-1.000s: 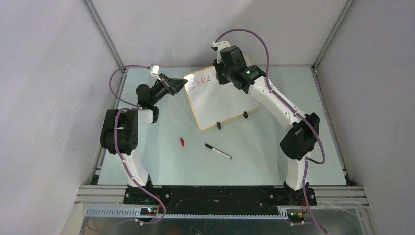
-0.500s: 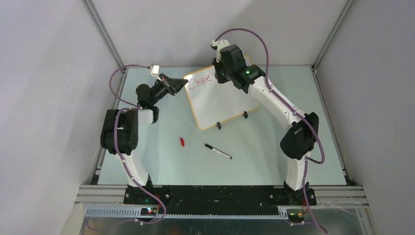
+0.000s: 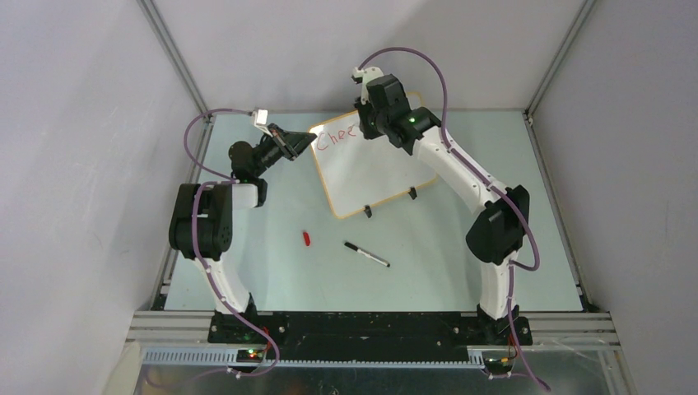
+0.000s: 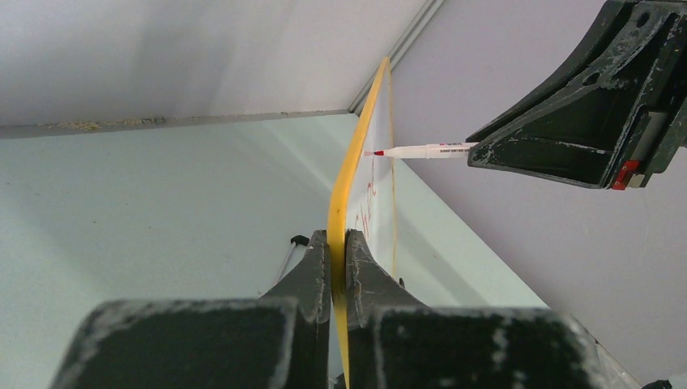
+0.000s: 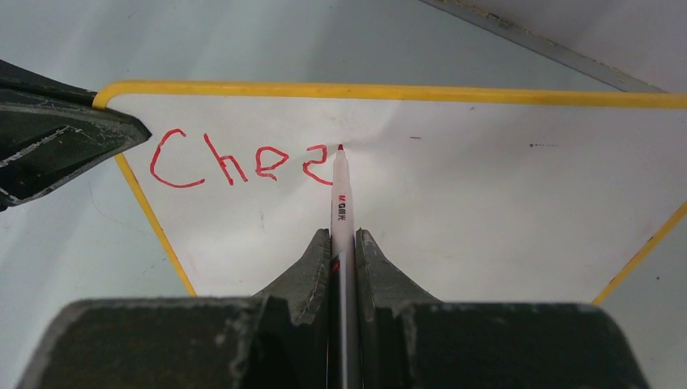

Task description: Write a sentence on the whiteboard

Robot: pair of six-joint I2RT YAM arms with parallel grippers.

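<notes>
The whiteboard (image 3: pixel 374 169) stands toward the far side of the table (image 3: pixel 461 263), turned at an angle to the table edges, with its two black clip feet (image 3: pixel 368 211) on its near edge; how steeply it leans cannot be told. The left gripper (image 3: pixel 309 141) is clenched on the whiteboard's upper left corner: in the left wrist view both fingers (image 4: pixel 312 259) press flat against opposite sides of the yellow rim (image 4: pixel 348 178), with no gap visible. The right gripper (image 5: pixel 339 239) is in front of the whiteboard's face, just below its top edge, and is clamped on a red marker (image 5: pixel 340 203), whose white barrel projects forward from between the closed fingers. The marker's red tip sits on the whiteboard face just to the right of the fourth letter's top; in the left wrist view the marker (image 4: pixel 421 151) meets the face roughly square-on, and contact appears made but cannot be confirmed. The sentence (image 5: pixel 235 162) consists of red handwritten letters reading "Chee", in a single row along the whiteboard's top edge, starting just beside the clamped corner; the fourth letter is rougher in form than the third. The rest of the whiteboard face is unmarked apart from a few faint specks. Two loose items lie on the table on the near side of the whiteboard, well apart from it: a small red cap (image 3: pixel 306 239) below its left corner and a black pen (image 3: pixel 366 253) below its near edge, lying diagonally.
</notes>
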